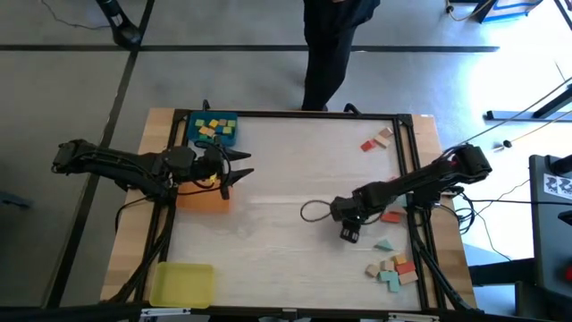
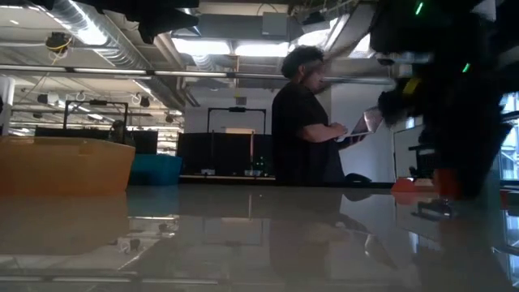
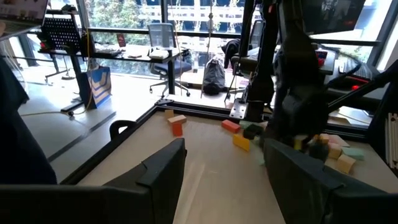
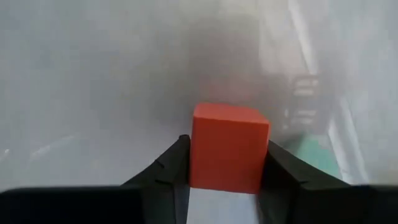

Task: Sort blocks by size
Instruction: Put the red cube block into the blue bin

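My right pincer clamps an orange-red cube by its flat sides, which I judge light, rigid and slick; left pincer gapes.

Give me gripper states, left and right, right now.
Left gripper: open, empty, hovering by the orange tray.
Right gripper: closed on an orange-red block.

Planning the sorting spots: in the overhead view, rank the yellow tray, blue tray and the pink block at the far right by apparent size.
1. yellow tray
2. blue tray, partly hidden by blocks
3. pink block, clearly smallest
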{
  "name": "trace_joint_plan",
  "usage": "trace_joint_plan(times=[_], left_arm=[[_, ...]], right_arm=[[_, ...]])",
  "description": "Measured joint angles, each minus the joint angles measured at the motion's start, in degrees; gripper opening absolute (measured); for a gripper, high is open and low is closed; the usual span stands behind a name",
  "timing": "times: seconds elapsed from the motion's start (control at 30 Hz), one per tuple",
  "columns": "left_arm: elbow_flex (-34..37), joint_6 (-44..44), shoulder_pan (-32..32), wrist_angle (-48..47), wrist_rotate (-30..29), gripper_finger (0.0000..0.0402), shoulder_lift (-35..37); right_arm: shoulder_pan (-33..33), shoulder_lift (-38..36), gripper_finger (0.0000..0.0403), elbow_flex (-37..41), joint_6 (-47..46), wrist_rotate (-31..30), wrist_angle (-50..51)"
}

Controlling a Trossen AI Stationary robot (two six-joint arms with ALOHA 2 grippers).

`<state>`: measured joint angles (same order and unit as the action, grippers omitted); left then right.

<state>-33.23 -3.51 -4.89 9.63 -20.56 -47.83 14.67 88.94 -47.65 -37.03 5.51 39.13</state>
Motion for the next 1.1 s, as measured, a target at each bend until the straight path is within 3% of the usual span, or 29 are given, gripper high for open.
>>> trace_joint_plan(times=[0.23,0.4,0.63,1.1], left_arm=[[0.0,-0.1,0.0,0.6,0.0,0.0205,0.0],[0.0,1.0,0.0,3.8,0.0,0.0205,0.0],[0.0,4.2,0.0,6.7,0.0,0.0205,0.0],[0.0,7.4,0.6,8.0,0.0,0.0205,0.1]], right_arm=[[-3.6,-3.0,0.0152,-5.9,9.7,-4.5,-2.9],[-7.9,-3.2,0.0135,-8.1,20.3,-8.2,-11.1],[-14.2,-2.5,0.0148,-8.2,28.3,-9.6,-22.5],[-25.1,8.8,0.0152,-8.2,35.0,-8.4,-55.5]])
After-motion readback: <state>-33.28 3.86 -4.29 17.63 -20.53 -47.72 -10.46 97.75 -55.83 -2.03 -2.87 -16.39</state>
